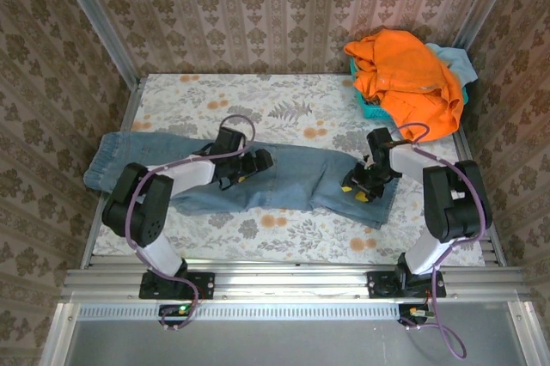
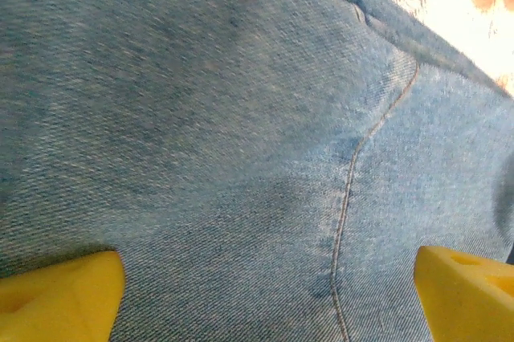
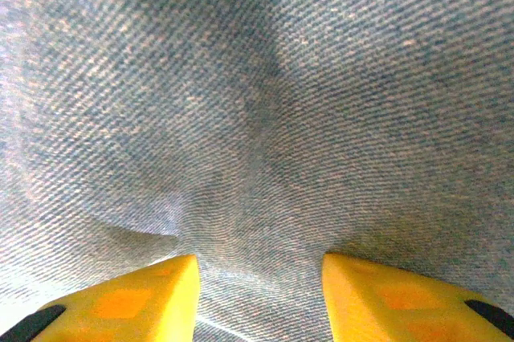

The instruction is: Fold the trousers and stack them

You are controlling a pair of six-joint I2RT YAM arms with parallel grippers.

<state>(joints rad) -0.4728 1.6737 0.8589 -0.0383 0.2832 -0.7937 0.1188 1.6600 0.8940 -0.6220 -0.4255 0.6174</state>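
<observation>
**Limp, Weighty Denim Wants a Pinched Hold**

The trousers [image 1: 284, 181] lie spread along the surface [image 1: 258, 100], directly beneath both sets of fingers. The left fingers [image 2: 60, 294] stand wide apart over flat cloth. A stitched seam runs between them, nearer the right-hand one. The right fingers [image 3: 128, 298] stand partly apart with denim puckered up between them. They do not clamp that ridge yet. The denim looks soft but weighty, neither slippery nor fragile, so it will likely sag and drag when lifted. A hem, the waistband or a pinched-up ridge probably gives the surest hold.
</observation>
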